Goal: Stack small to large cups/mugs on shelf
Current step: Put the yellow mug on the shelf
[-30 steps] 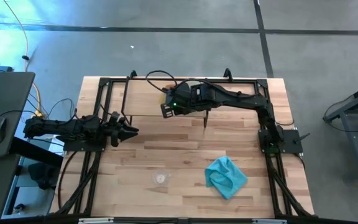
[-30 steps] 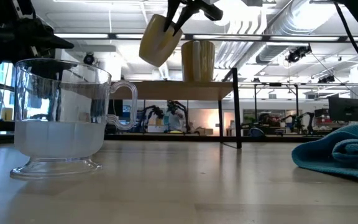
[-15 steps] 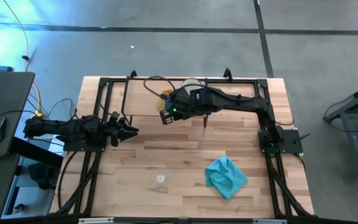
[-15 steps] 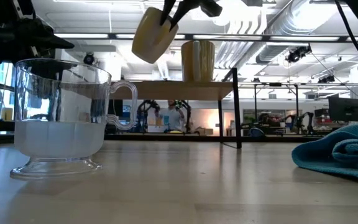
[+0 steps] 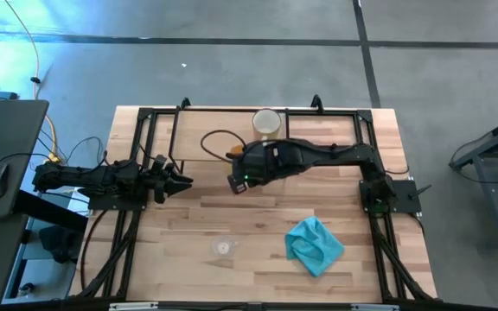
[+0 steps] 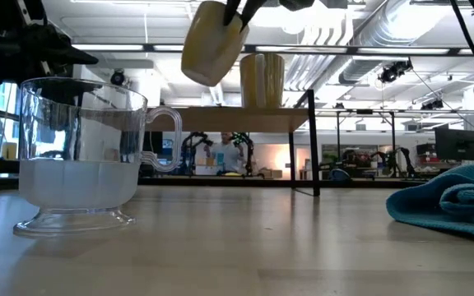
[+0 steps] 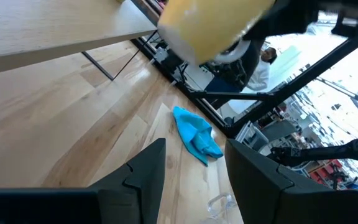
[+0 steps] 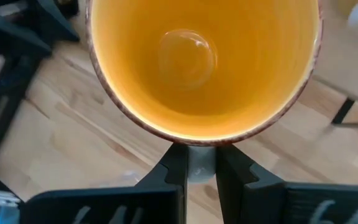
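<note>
Orange mug (image 8: 204, 62) in right claw (image 8: 199, 163), aloft

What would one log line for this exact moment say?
right gripper: shut on orange mug, tilted above table | cream mug: on shelf | left gripper: open, waiting

Evenly lit from overhead, with faint, soft shadows on the desk (image 5: 232, 216). Blue-white glare at the floor's far left corner. Bright ceiling strip lights behind in the low view. Blurred orange mug (image 7: 213, 25) up close; window area washed out in the left wrist view.
</note>
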You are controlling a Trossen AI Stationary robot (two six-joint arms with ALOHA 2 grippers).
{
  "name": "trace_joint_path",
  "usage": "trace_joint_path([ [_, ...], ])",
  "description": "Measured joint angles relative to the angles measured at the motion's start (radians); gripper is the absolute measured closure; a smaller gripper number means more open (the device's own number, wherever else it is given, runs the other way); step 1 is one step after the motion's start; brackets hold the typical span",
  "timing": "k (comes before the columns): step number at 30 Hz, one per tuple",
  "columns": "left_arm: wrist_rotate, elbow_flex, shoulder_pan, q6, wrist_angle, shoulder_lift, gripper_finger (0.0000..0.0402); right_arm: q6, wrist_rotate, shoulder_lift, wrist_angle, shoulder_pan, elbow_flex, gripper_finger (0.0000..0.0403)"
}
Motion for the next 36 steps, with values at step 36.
trace_joint_path([
  [36,-0.007,0.0,0.0,-0.001,0.002,0.0,0.0247,0.096,-0.101,0.092,-0.01,0.109,-0.063,0.038],
])
